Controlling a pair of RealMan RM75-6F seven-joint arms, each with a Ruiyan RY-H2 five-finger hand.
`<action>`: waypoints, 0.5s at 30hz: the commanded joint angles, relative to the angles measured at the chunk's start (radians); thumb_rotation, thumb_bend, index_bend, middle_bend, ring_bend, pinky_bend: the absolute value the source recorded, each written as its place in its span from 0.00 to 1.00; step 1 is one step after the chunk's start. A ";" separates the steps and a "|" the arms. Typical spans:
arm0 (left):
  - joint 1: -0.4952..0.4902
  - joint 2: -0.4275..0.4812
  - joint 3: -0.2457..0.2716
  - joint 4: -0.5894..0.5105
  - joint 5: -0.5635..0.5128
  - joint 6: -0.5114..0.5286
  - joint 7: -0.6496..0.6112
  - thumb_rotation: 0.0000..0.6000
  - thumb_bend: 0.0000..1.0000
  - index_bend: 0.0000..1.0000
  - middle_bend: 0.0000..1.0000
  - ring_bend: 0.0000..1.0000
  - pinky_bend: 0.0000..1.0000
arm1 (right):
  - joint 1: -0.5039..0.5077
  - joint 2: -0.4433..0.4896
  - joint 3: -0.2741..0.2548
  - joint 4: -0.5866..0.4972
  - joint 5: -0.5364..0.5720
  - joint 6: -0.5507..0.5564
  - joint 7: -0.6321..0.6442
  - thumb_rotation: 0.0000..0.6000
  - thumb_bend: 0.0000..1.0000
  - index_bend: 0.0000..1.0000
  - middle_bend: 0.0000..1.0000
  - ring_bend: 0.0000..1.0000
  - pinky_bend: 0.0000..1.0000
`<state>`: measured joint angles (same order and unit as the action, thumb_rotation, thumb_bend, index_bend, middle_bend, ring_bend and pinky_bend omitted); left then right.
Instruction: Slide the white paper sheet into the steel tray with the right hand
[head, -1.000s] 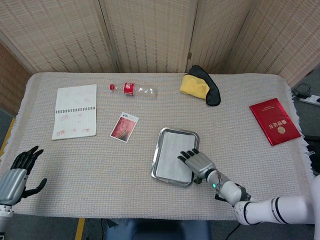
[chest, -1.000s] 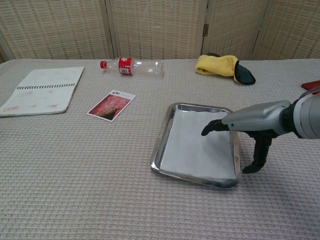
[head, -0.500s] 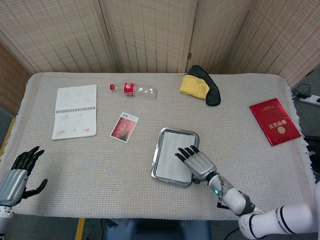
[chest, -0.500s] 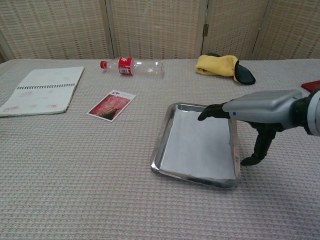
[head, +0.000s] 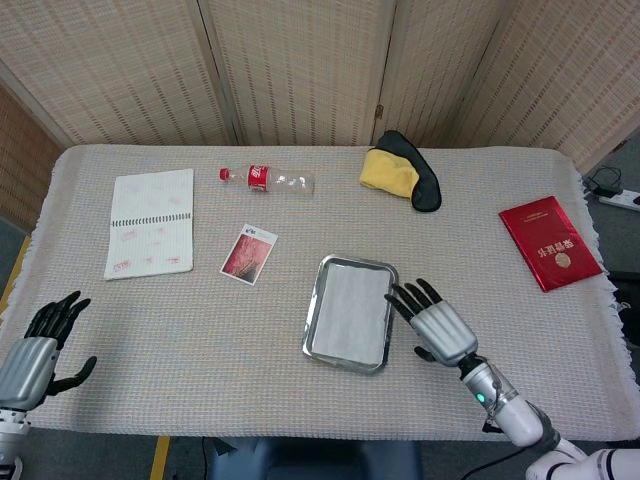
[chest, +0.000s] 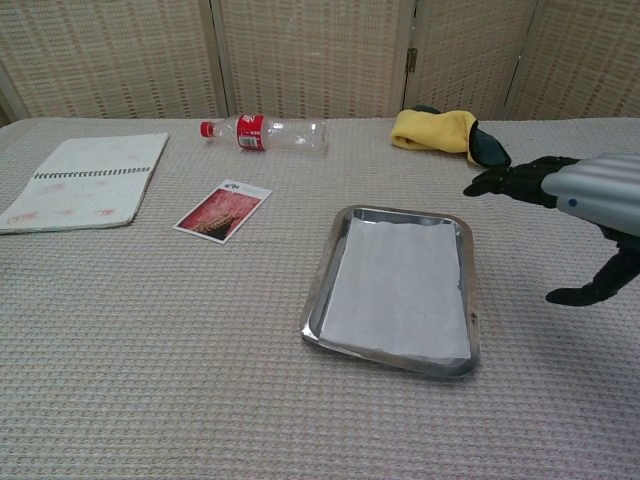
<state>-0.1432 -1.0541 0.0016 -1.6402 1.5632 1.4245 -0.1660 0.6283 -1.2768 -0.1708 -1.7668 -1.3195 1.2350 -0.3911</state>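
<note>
The white paper sheet (chest: 398, 286) lies flat inside the steel tray (chest: 322, 290), its edges within the raised rim on every side that shows, so the slide looks finished; the sheet sits a little toward the tray's right wall, which fits a push from that side. The tray itself rests near the middle of the bench (head: 200, 330), on the woven cloth, with room around it. The right robot hand (head: 438, 326) hovers just beside the tray's right edge, raised above the cloth and apart from both tray and sheet. Its fingers are spread wide and it holds nothing; in the chest view the dark fingertips (chest: 490, 182) reach out level while the thumb hangs lower, touching nothing. The left robot hand (head: 38, 352) is at the near left corner of the bench, fingers likewise apart and empty, well away from the work. The other things lie clear of the tray: a spiral notebook (head: 150, 222) far left, a small printed card (head: 248, 254) between notebook and tray, a plastic bottle with a red label (head: 268, 180) lying on its side, a yellow cloth beside a black one (head: 392, 170) at the back, and a red booklet (head: 550, 242) at the far right.
</note>
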 joint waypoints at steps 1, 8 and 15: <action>0.000 -0.008 0.002 0.007 0.007 0.003 0.008 1.00 0.42 0.00 0.00 0.00 0.00 | -0.163 -0.015 -0.029 0.084 -0.142 0.214 0.112 1.00 0.27 0.00 0.00 0.00 0.00; -0.003 -0.029 0.002 0.023 0.009 0.000 0.053 1.00 0.42 0.00 0.00 0.00 0.00 | -0.342 -0.013 -0.054 0.185 -0.192 0.395 0.145 1.00 0.27 0.00 0.00 0.00 0.00; -0.012 -0.057 0.006 0.041 0.028 -0.002 0.086 1.00 0.42 0.00 0.00 0.00 0.00 | -0.430 0.032 -0.044 0.173 -0.234 0.461 0.183 1.00 0.27 0.00 0.00 0.00 0.00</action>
<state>-0.1542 -1.1087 0.0061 -1.6002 1.5878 1.4211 -0.0824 0.2110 -1.2610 -0.2186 -1.5852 -1.5362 1.6872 -0.2258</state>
